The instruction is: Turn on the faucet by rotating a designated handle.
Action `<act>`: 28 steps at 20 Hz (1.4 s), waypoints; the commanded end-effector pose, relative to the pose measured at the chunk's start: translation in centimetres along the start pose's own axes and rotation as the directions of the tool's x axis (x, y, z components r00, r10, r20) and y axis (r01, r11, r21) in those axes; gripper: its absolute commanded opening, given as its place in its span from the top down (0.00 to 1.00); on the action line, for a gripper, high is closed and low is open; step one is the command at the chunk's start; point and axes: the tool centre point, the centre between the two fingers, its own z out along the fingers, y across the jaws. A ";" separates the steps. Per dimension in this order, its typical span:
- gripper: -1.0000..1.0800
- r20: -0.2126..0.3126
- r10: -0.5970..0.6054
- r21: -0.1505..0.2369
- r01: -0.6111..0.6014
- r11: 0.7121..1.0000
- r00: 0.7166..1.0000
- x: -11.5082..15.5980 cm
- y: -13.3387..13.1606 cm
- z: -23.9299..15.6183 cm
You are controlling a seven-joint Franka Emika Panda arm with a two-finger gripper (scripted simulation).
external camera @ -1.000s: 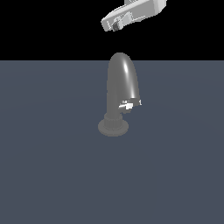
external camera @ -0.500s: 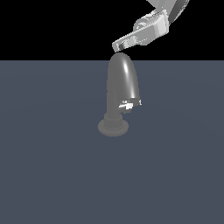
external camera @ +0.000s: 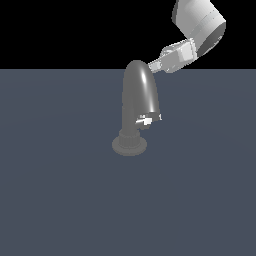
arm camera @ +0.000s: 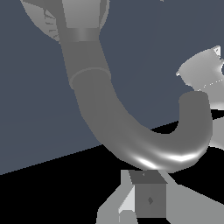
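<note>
Slate-grey worktop (external camera: 55,200) under a black backdrop: the dark faucet (external camera: 139,97) stands on its ribbed round base near the middle of the exterior view, its arch hooking down toward that view's right. From my remote station, I read this as the approach step, nothing gripped yet. The gripper (external camera: 156,65) hangs just beside the crown of the arch, on the exterior view's right, tilted down toward it; whether it touches the metal I cannot tell. Its opening I cannot judge either: the exterior view shows the fingers only as one pale block, and the wrist view catches just a grey finger (arm camera: 148,199) below the curve.

The handle (external camera: 147,120), a tiny pale lever, sits under the hooked end of the arch, well below the gripper. My next move, as I judge it, calls for descending past the arch on that side and bringing a finger against the lever to push it round.

Only the exterior view gives the gripper's height relative to the handle. The wrist view offers the faucet (arm camera: 131,131) close up and a pale flared piece (arm camera: 201,70) beyond the hooked end, probably the robot's own base, too cropped to be sure.
</note>
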 end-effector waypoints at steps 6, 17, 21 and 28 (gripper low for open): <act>1.00 0.116 0.091 0.034 -0.095 0.995 0.989 3.4 -0.7 -0.3; 1.00 0.288 0.215 0.066 -0.244 0.968 0.933 8.7 -1.0 0.1; 1.00 0.334 0.246 0.070 -0.284 0.956 0.910 10.1 -0.9 0.4; 1.00 0.366 0.266 0.073 -0.312 0.947 0.892 11.1 -0.8 0.7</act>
